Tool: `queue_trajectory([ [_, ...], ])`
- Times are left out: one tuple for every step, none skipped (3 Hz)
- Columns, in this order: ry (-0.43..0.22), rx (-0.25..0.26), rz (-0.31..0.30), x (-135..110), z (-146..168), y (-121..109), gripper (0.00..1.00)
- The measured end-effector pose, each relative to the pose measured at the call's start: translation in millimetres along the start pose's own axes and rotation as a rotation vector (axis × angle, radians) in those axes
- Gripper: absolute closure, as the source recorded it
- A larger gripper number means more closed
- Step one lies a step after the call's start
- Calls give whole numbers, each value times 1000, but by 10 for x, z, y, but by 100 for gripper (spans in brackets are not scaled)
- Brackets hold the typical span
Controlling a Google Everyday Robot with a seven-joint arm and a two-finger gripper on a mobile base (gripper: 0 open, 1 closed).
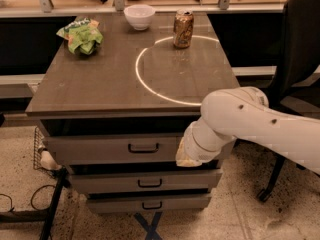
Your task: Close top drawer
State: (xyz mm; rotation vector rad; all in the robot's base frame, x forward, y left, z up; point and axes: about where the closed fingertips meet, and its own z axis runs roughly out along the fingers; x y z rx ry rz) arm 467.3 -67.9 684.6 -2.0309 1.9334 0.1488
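Observation:
The top drawer (100,150) is the wide grey front just under the table top, with a small black bar handle (143,147) at its centre. A dark gap shows above its front panel, and it stands a little out from the cabinet. My gripper (187,155) is at the right part of that front panel, to the right of the handle, at the end of my white arm (250,124), which comes in from the right. The arm hides the drawer's right end.
Two lower grey drawers (145,183) sit below. On the table top (90,89) are a green bag (81,35), a white bowl (139,16) and a can (183,29). A dark chair (300,54) stands to the right. A wire basket (40,151) and cables (30,204) are on the left.

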Motion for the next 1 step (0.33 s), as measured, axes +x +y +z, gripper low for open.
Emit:
queue_trajectory([
  [-105, 55, 11, 40, -357, 263, 100],
])
